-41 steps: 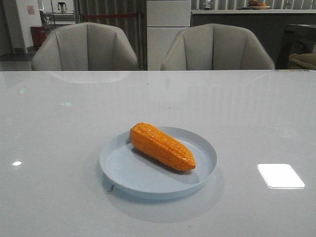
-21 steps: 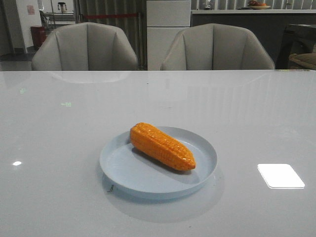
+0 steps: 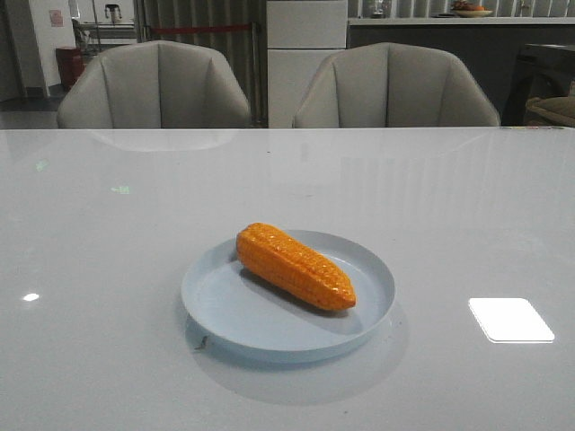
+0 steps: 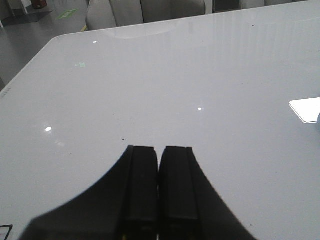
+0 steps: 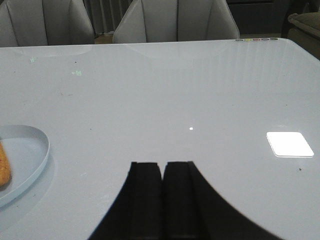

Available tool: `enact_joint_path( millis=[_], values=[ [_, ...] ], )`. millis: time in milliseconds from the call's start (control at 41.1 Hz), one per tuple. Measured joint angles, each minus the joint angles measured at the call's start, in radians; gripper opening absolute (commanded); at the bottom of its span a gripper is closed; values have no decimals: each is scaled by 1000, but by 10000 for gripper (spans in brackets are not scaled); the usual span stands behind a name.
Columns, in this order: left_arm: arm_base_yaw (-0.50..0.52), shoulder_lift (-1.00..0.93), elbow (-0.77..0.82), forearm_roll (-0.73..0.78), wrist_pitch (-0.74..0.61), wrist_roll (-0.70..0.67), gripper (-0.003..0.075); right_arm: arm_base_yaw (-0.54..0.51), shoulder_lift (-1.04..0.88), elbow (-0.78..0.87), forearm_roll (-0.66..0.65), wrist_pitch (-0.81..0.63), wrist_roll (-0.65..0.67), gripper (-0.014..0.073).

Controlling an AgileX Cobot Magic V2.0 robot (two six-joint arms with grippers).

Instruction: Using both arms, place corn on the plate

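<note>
The orange corn (image 3: 295, 267) lies on its side across the pale blue plate (image 3: 225, 310) in the middle of the table, thick end to the back left, tapered end to the front right. In the right wrist view the plate's rim (image 5: 44, 150) and a sliver of the corn (image 5: 4, 170) show at the edge. My right gripper (image 5: 162, 164) is shut and empty over bare table, apart from the plate. My left gripper (image 4: 159, 148) is shut and empty over bare table. Neither arm shows in the front view.
The glossy white table (image 3: 467, 206) carries bright light reflections (image 3: 510, 320). Two grey chairs (image 3: 154, 85) stand behind its far edge. The table's left edge and corner (image 4: 30, 65) show in the left wrist view.
</note>
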Motion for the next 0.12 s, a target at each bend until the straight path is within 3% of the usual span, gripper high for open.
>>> enact_joint_path(
  millis=[122],
  values=[
    [0,0,0,0,0,0,96,0,0,0,0,0,0,57]
  ],
)
